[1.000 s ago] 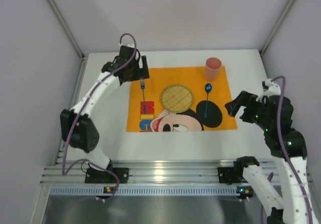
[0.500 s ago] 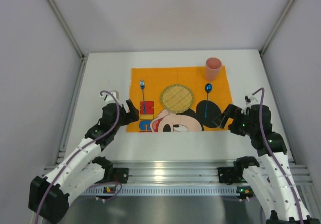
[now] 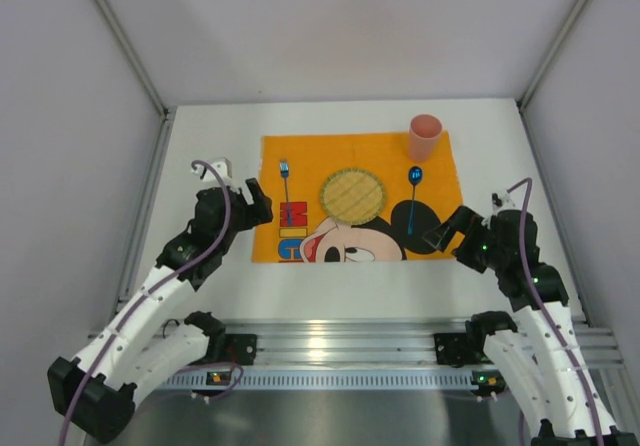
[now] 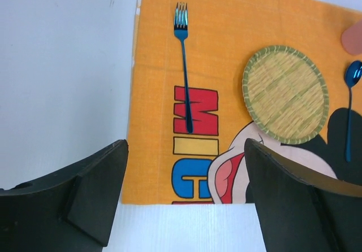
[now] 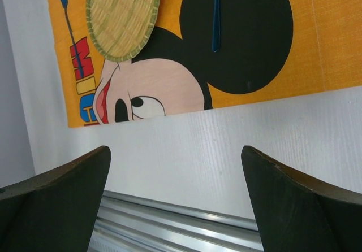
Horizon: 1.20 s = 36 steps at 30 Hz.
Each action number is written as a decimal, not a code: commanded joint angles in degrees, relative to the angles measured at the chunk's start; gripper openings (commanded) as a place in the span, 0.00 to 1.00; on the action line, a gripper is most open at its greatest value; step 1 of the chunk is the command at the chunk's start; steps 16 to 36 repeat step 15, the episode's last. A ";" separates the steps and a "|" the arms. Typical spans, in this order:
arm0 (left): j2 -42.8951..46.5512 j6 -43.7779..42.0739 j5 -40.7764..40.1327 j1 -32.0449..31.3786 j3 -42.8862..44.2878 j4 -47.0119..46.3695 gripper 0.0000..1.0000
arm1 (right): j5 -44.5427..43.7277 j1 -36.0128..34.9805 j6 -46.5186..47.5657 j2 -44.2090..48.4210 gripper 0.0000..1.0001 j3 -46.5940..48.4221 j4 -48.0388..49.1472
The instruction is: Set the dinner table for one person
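Observation:
The white dinner table (image 3: 200, 156) carries an orange Mickey Mouse placemat (image 3: 440, 181). On the placemat lie a blue fork (image 3: 286, 191) at the left, a round woven plate (image 3: 352, 195) in the middle and a blue spoon (image 3: 413, 201) at the right. A pink cup (image 3: 424, 137) stands at its far right corner. My left gripper (image 3: 258, 203) is open and empty above the placemat's left edge. Its wrist view shows the fork (image 4: 184, 65) and the woven plate (image 4: 285, 94) ahead of the left gripper (image 4: 186, 144). My right gripper (image 3: 448, 228) is open and empty by the placemat's near right corner.
Grey walls close in the table on the left, right and back. An aluminium rail (image 3: 330, 344) runs along the near edge and shows in the right wrist view (image 5: 169, 212) under the right gripper (image 5: 175, 150). Bare white table (image 5: 237, 144) lies in front of the placemat.
My left arm has pulled back from the placemat's far left corner to its left edge, nearer the front. My right arm has drawn back and lowered. The tableware has not moved.

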<state>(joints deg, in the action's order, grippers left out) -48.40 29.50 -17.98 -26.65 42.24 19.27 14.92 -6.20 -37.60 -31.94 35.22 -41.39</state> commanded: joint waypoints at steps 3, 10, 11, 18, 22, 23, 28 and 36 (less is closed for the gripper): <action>3.58 -2.77 -4.96 -2.96 -0.58 4.11 0.89 | -1.20 -1.27 -1.15 -1.10 1.00 0.64 2.72; 0.95 -5.84 -11.63 -3.58 -0.22 2.63 0.98 | -0.85 -1.45 1.39 -2.25 1.00 1.07 2.98; 0.68 -6.72 -12.42 -3.58 -0.57 1.57 0.99 | -0.59 -1.45 1.65 -2.16 1.00 1.08 3.15; -0.90 -11.73 -18.47 -3.49 -4.08 -6.50 0.98 | -5.92 -1.45 4.20 -2.77 1.00 5.55 -0.18; -0.90 -11.73 -18.47 -3.49 -4.08 -6.50 0.98 | -5.92 -1.45 4.20 -2.77 1.00 5.55 -0.18; -0.90 -11.73 -18.47 -3.49 -4.08 -6.50 0.98 | -5.92 -1.45 4.20 -2.77 1.00 5.55 -0.18; -0.90 -11.73 -18.47 -3.49 -4.08 -6.50 0.98 | -5.92 -1.45 4.20 -2.77 1.00 5.55 -0.18; -0.90 -11.73 -18.47 -3.49 -4.08 -6.50 0.98 | -5.92 -1.45 4.20 -2.77 1.00 5.55 -0.18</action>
